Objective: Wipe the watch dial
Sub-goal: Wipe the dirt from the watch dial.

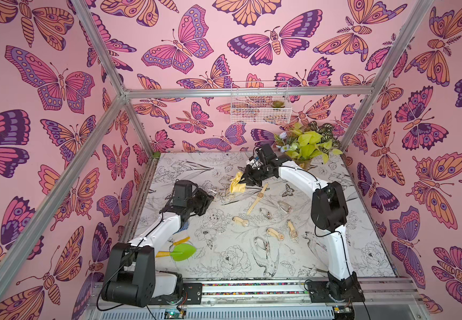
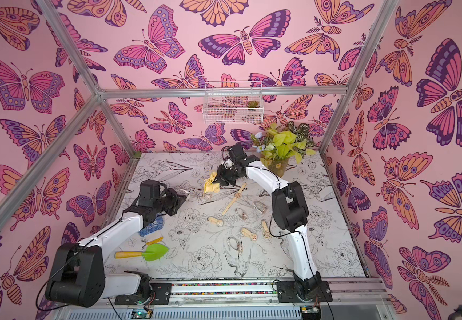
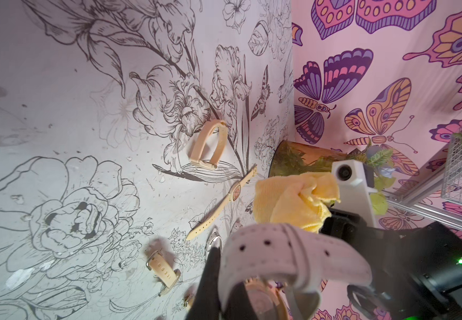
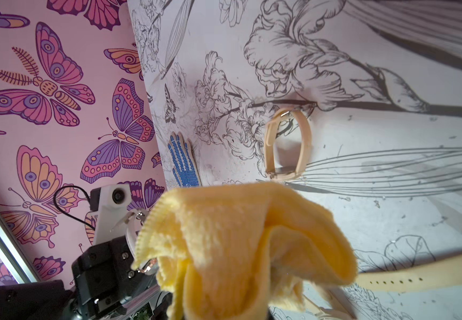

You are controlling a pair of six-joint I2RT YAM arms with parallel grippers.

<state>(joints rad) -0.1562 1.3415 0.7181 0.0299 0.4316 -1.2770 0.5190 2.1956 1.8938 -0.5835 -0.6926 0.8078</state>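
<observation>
My left gripper (image 1: 210, 195) is shut on a watch (image 3: 279, 257) with a pale, hole-punched strap. Its round dial (image 3: 263, 300) sits between the jaws in the left wrist view, partly hidden by the looped strap. In both top views the watch (image 2: 186, 191) sticks out from the gripper above the table's left middle. My right gripper (image 1: 245, 181) is shut on a crumpled yellow cloth (image 1: 236, 184), held above the table to the right of the watch, with a small gap between them. In the right wrist view the cloth (image 4: 241, 243) hides the jaws.
Several beige watches lie on the flower-print table (image 1: 335, 249), one laid out flat (image 1: 259, 195) beside the cloth and one buckled (image 4: 288, 144). A green trowel (image 1: 181, 252) and a blue glove (image 2: 152, 228) lie by the left arm. A potted plant (image 1: 307, 146) stands at the back right, below a wire basket (image 1: 260, 106).
</observation>
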